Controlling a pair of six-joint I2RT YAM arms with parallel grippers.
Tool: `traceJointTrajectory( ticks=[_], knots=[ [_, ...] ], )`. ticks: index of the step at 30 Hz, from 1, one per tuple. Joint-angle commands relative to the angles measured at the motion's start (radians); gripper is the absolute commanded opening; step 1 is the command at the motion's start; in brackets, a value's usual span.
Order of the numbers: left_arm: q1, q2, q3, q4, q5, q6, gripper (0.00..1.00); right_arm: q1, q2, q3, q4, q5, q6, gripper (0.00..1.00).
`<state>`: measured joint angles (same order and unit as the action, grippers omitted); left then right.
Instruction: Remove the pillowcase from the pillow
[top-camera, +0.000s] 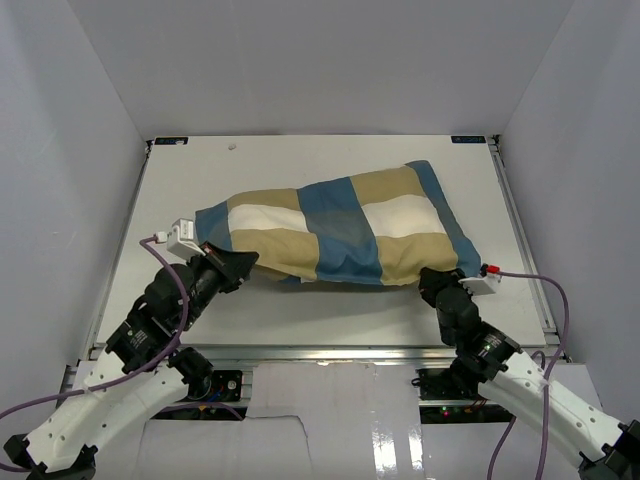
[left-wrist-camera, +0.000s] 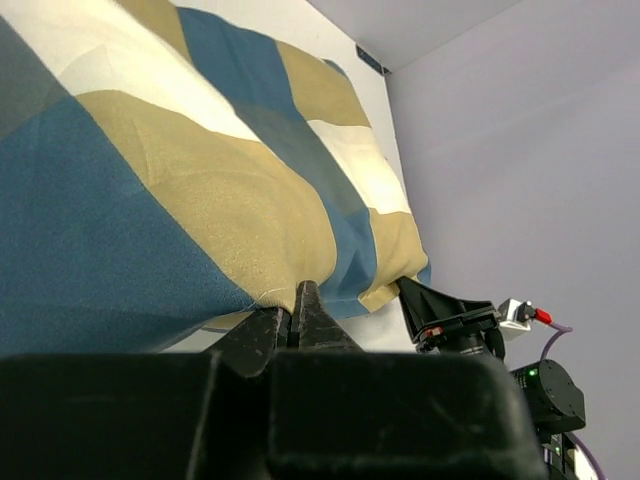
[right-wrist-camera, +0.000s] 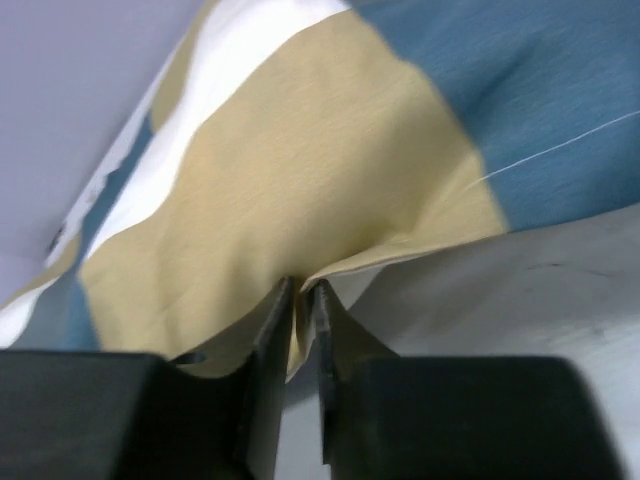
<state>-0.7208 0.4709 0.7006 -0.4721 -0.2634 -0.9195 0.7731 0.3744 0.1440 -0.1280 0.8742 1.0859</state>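
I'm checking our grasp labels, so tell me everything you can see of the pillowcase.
The pillowcase is soft woven-looking cloth in big tan, blue and cream blocks. It lies bulging and filled on the table, slanting from near left to far right. The left gripper pinches its near edge at the left end, the right gripper at the right end; cloth puckers at both.

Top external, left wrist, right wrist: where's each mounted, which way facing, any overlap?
Top external: above and behind the robot, looking down on the table and pillowcase; left arm, right arm show.
Left wrist: on left arm, facing right along pillowcase; left gripper pinches its hem.
Right wrist: on right arm, close on a tan fold; right gripper pinches it.
Shared: left wrist also shows the right gripper.
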Motion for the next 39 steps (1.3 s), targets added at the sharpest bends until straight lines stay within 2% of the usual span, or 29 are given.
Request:
traceJointTrajectory(
  ticks=[1,2,3,5,6,8,13,19,22,24,25,26,32,37,39],
  knots=[
    [0.006,-0.017,0.059,0.023,0.012,-0.001,0.00,-0.001,-0.020,0.092,-0.039,-0.152,-0.073,0.23],
    [0.006,-0.018,0.059,0.021,0.015,-0.005,0.00,-0.003,-0.012,0.101,-0.080,-0.184,-0.070,0.31],
    [0.006,-0.021,0.057,0.023,0.016,-0.013,0.00,-0.001,0.000,0.114,-0.116,-0.204,-0.025,0.46],
    [0.006,-0.020,0.059,0.027,0.016,-0.025,0.00,-0.001,0.036,0.109,-0.157,-0.259,0.006,0.56],
    [0.006,-0.017,0.065,0.026,0.015,-0.025,0.00,-0.001,0.046,0.103,-0.162,-0.273,0.012,0.65],
    [0.006,-0.006,0.074,0.026,0.013,-0.024,0.00,-0.001,0.052,0.079,-0.157,-0.284,0.032,0.72],
    [0.006,-0.003,0.092,0.026,0.021,-0.038,0.00,-0.001,0.018,0.042,-0.139,-0.258,0.057,0.72],
    [0.006,0.002,0.111,0.026,0.036,-0.054,0.00,-0.001,0.018,0.005,-0.128,-0.149,0.112,0.67],
    [0.006,0.002,0.109,0.024,0.043,-0.051,0.00,-0.001,0.029,0.008,-0.121,-0.066,0.121,0.56],
    [0.006,-0.003,0.109,0.023,0.043,-0.047,0.00,-0.001,0.032,0.023,-0.122,-0.028,0.109,0.26],
    [0.006,-0.005,0.109,0.021,0.044,-0.044,0.00,-0.001,0.032,0.031,-0.121,0.004,0.098,0.15],
    [0.006,-0.012,0.105,0.020,0.050,-0.044,0.00,-0.001,0.034,0.038,-0.122,0.020,0.088,0.08],
    [0.006,-0.032,0.085,0.032,0.107,-0.045,0.00,-0.001,0.051,0.123,-0.124,0.046,-0.018,0.08],
    [0.006,0.020,0.207,0.020,0.197,0.042,0.00,-0.001,-0.032,0.245,-0.234,0.052,-0.099,0.08],
    [0.006,0.061,0.259,0.013,0.239,0.074,0.00,-0.001,-0.067,0.334,-0.237,0.046,-0.200,0.08]
  ],
)
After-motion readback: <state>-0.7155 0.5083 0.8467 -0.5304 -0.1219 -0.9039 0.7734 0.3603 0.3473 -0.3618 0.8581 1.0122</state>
